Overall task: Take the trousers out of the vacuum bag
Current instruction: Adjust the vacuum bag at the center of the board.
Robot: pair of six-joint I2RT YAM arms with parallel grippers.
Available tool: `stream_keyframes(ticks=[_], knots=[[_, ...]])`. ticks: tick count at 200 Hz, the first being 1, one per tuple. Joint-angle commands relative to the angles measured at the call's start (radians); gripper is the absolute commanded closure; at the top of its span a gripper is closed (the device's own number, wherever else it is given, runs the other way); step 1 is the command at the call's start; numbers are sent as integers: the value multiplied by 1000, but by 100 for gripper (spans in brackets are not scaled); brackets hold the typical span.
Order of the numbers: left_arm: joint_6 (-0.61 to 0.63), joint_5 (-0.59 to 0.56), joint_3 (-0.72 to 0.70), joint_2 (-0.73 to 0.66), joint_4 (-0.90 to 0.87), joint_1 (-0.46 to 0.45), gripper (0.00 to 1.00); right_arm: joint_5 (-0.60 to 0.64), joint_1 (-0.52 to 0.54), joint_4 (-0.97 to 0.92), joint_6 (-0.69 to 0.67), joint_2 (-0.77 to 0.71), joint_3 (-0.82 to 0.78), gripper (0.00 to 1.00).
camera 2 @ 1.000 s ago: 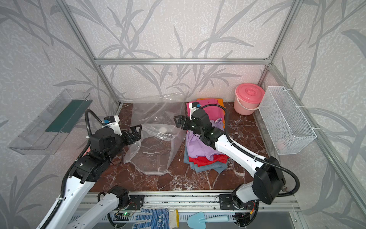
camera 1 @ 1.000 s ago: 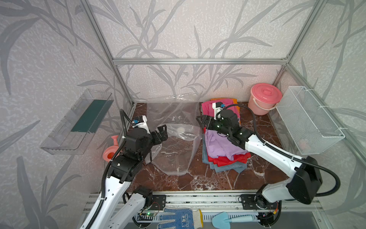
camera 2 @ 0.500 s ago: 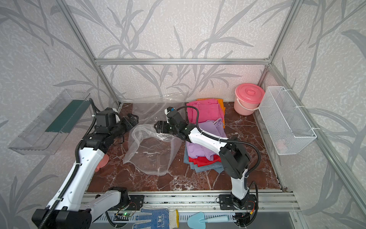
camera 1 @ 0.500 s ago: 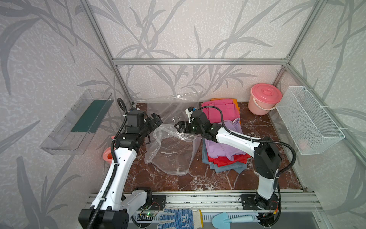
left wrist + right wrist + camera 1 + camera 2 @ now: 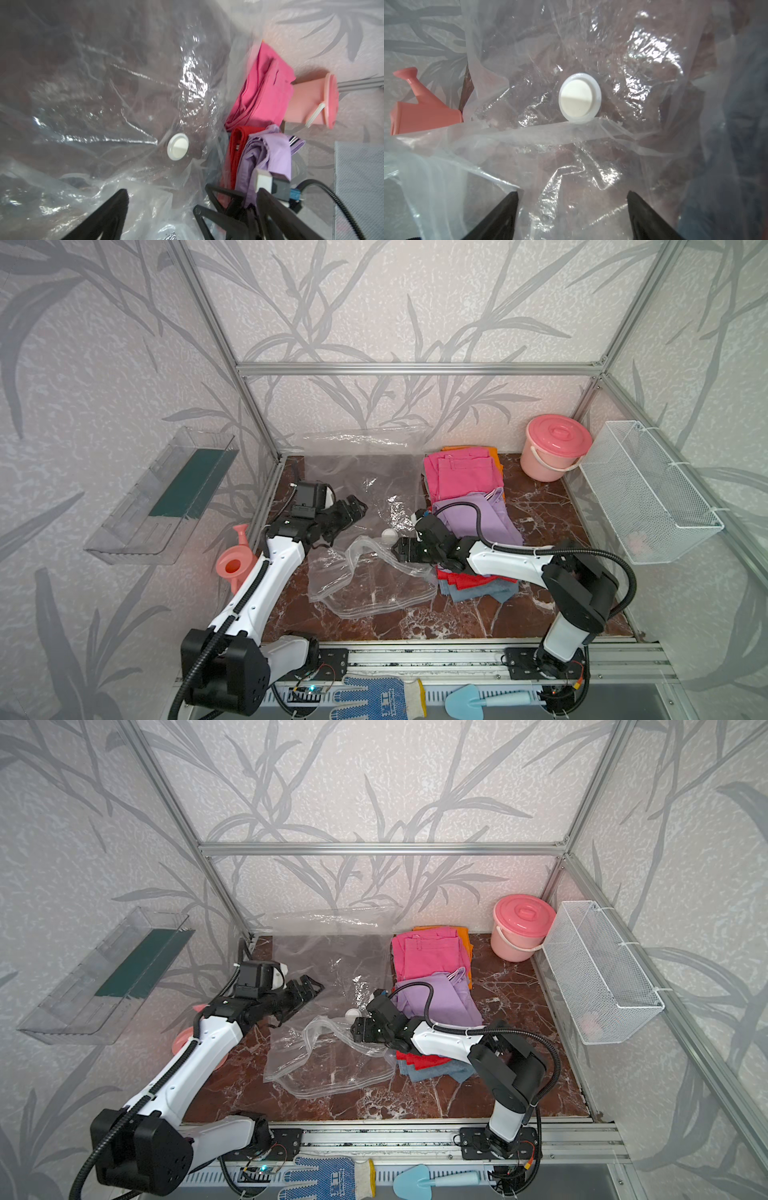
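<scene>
The clear vacuum bag (image 5: 374, 585) (image 5: 328, 1073) lies crumpled on the marble floor, its white valve (image 5: 389, 534) (image 5: 580, 97) (image 5: 178, 146) facing up. No trousers show inside it. The trousers lie in piles just right of the bag: hot pink (image 5: 461, 477) (image 5: 428, 957) over orange, and lilac (image 5: 492, 514) (image 5: 268, 153) over red and denim. My left gripper (image 5: 353, 510) (image 5: 192, 193) is open above the bag's far left part. My right gripper (image 5: 398, 549) (image 5: 572, 195) is open at the bag's raised mouth rim, with only film between its fingers.
A lidded pink bucket (image 5: 557, 448) stands at the back right beside a white wire basket (image 5: 648, 497) on the right wall. A pink watering can (image 5: 235, 562) sits at the left edge, under a clear wall tray (image 5: 162, 497). A dotted glove (image 5: 374, 697) and blue trowel (image 5: 478, 701) lie on the front rail.
My right gripper left the lilac trousers on the pile and swung left and forward to the bag's mouth. My left arm stretched out over the bag. The bag's mouth has sagged lower.
</scene>
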Motion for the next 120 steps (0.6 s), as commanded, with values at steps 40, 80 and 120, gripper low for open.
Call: stream_keyframes(ticks=[40, 80, 120], knots=[[-8, -43, -168, -12, 31, -27, 4, 91, 2, -47, -38, -25, 41, 19], [-9, -34, -218, -23, 46, -27, 4, 38, 10, -122, -121, -91, 154, 19], [-31, -63, -271, -73, 60, -18, 3, -34, 56, -153, -121, -68, 241, 21]])
